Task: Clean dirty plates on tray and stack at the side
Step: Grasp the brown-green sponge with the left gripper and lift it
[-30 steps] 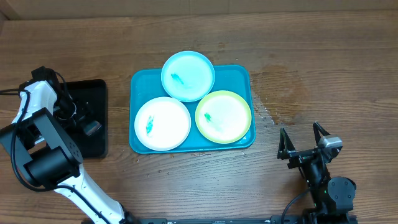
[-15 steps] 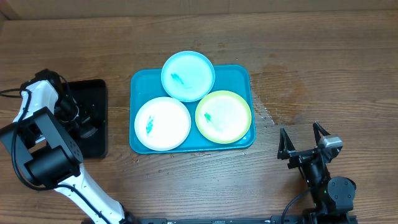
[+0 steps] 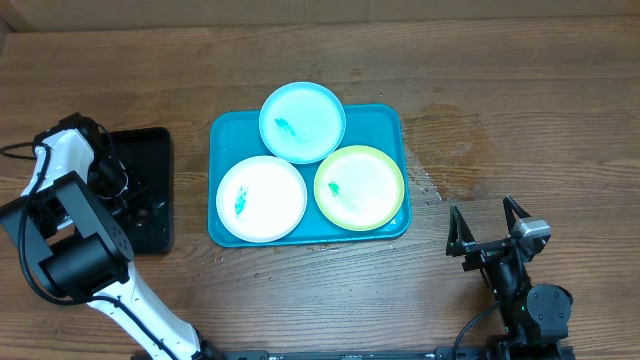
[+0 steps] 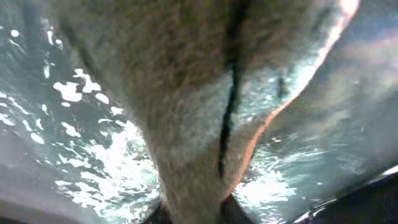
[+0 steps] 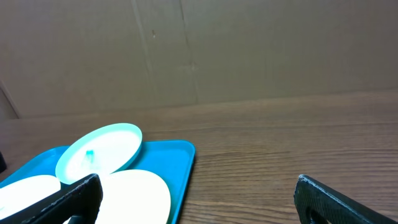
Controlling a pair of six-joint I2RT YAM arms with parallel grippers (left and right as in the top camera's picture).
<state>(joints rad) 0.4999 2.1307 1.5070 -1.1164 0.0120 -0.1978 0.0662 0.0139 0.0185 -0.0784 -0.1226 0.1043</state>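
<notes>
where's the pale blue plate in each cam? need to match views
Overhead: the pale blue plate is top centre, reaching past the far rim of the teal tray.
Left wrist: not in it.
Right wrist: lower left, at the tray's far end.
Shared landmark: the teal tray, in the overhead and right wrist views only.

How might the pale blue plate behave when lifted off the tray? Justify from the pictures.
Probably light and stiff: the pale blue plate looks thin and shallow. It may rock or tip, since it overhangs the tray rim. Possibly slippery: droplets lie nearby.
</notes>
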